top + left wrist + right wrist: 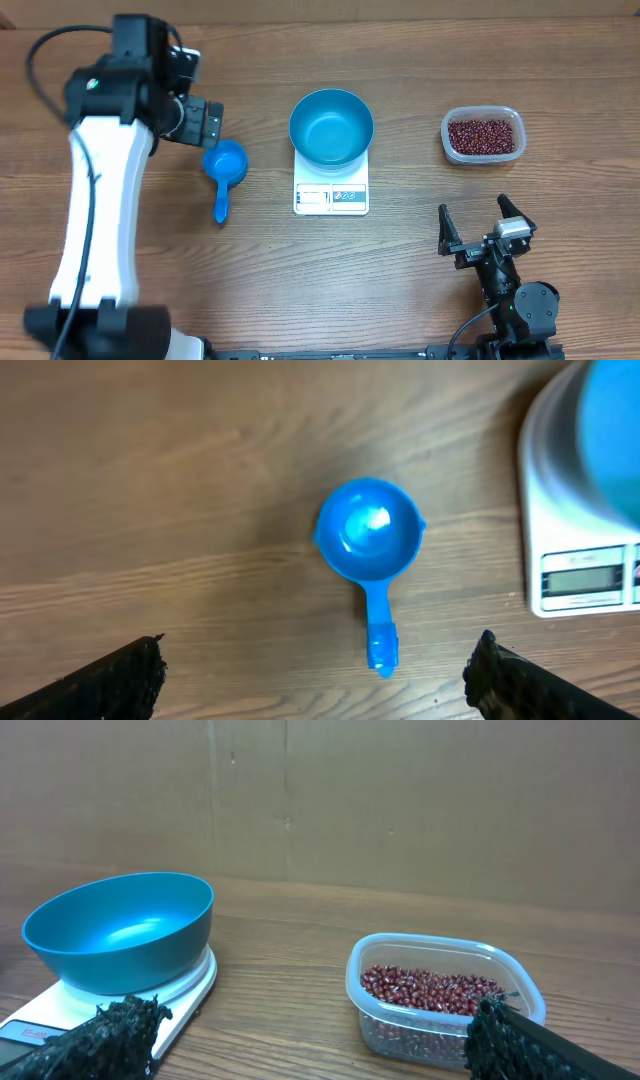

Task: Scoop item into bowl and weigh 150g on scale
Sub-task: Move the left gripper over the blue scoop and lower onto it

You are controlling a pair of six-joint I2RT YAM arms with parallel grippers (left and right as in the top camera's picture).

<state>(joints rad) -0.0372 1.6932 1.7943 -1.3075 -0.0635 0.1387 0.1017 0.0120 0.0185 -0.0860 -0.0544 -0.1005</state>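
Overhead: one bowl (331, 125) sits on one scale (331, 198), hiding most of its top. One scoop (224, 172) lies to its left, one tub (483, 134) of beans (484, 137) to its right. The right gripper (484, 225) is spread, empty. Left wrist: the left gripper (315, 678) is spread wide near the scoop, empty; bowl and scale are cut off at the frame edge. Right wrist: the beans fill the tub, too many to count
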